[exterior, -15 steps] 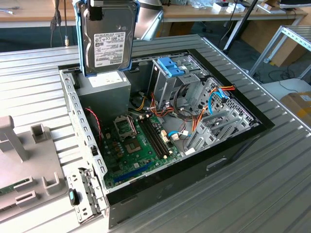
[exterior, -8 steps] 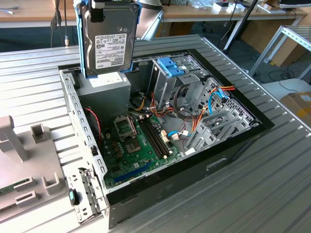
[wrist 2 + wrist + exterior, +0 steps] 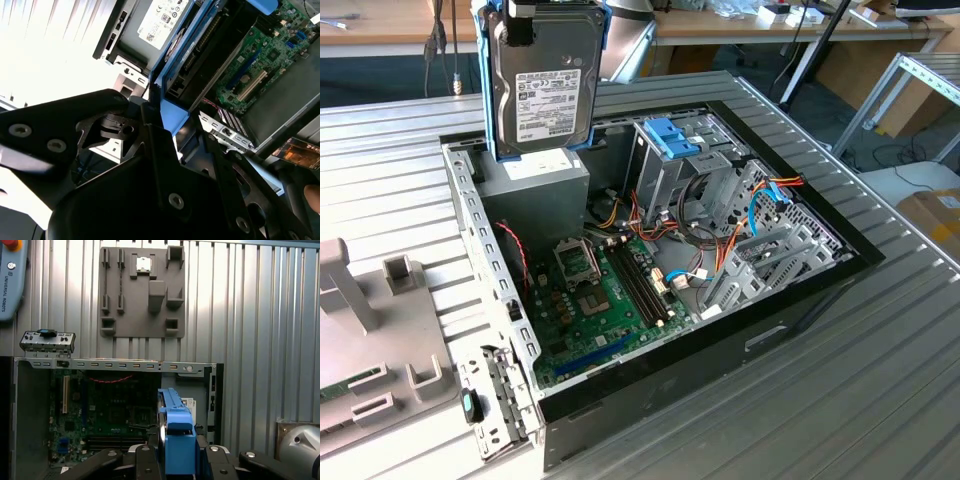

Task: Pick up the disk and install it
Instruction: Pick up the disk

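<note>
The disk (image 3: 542, 85) hangs upright in the air above the open computer case (image 3: 470, 230), its white label facing the exterior camera and its light-blue rail frame along the edges. My gripper (image 3: 532, 12) is shut on its upper end. In the first wrist view the blue frame of the disk (image 3: 177, 437) sits clamped between the black fingers (image 3: 145, 462) of the gripper (image 3: 179, 457), over the case's power-supply corner. In the second wrist view the disk (image 3: 175, 75) runs away from the gripper (image 3: 162, 122) toward the green motherboard (image 3: 260, 60).
Inside the case stand a grey power supply (image 3: 535, 185), a metal drive cage with a blue clip (image 3: 672, 137) and loose cables (image 3: 720, 245). A grey fixture plate (image 3: 142, 290) and a small metal bracket (image 3: 47, 340) lie on the ribbed table (image 3: 800, 400) beside the case.
</note>
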